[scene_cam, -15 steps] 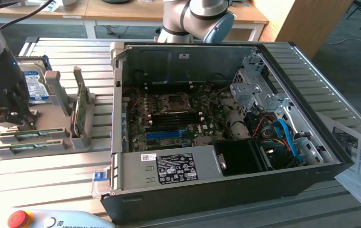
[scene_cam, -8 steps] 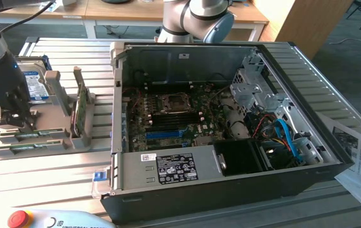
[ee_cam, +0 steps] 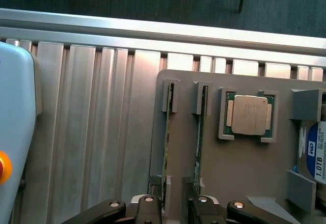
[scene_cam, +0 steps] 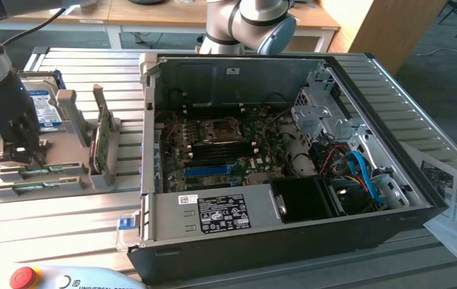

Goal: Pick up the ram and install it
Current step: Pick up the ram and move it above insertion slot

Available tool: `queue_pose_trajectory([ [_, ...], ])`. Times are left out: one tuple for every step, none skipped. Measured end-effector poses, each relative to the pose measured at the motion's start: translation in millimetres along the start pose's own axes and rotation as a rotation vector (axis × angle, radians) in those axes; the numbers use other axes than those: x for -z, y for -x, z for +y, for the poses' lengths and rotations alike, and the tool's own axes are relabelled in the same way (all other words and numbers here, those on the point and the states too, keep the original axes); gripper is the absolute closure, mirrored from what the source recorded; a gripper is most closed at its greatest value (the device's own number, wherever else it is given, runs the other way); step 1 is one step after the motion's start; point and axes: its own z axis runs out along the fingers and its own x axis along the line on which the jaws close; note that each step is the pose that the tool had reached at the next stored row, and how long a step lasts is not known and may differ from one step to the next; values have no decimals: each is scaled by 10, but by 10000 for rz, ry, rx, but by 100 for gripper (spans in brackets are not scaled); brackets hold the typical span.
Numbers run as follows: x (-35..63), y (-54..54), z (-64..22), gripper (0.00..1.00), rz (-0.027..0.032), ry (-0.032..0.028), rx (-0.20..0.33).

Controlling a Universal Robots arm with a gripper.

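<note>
Green ram (ee_cam: 166,132) and a second green stick (ee_cam: 199,132) in a plain grey holder (ee_cam: 244,163), with a silver-capped, green-edged processor (ee_cam: 249,114). The gripper (ee_cam: 175,206) is black with silver screws (ee_cam: 148,199). At the exterior view's left, a hard drive (scene_cam: 47,111) wears a blue and white label; at centre, a black case (scene_cam: 292,247) frames a green motherboard (scene_cam: 172,171) and blue cables (scene_cam: 360,171). The ribbed bench (scene_cam: 52,211) is silver. A red button (scene_cam: 23,277) shows at the exterior view's lower left.

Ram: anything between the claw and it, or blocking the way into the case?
Nothing visible. The open claw hangs at one end of the ram in the grey holder; the second stick lies beside, apart. The case is open on top.
</note>
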Motion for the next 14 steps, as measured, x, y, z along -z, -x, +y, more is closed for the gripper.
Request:
queue_pose_trajectory([
  [-9, 0, 1, 70, 0, 0, 0],
  [-18, 0, 2, 70, 0, 0, 0],
  [-26, 1, 3, 70, 0, 0, 0],
  [-35, 1, 5, 70, 0, 0, 0],
  [-43, 1, 6, 70, 0, 0, 0],
  [-52, 1, 7, 70, 0, 0, 0],
  [-60, 1, 8, 70, 0, 0, 1],
  [-69, 1, 9, 70, 0, 0, 0],
  [-78, 2, 10, 70, 0, 0, 0],
  [-86, 2, 11, 70, -1, -1, 0],
  [-94, 2, 12, 70, 0, 0, 0],
  [-102, 2, 13, 70, 0, 0, 0],
  [-110, 2, 14, 70, 0, 0, 0],
  [-118, 2, 16, 70, 0, 1, 0],
])
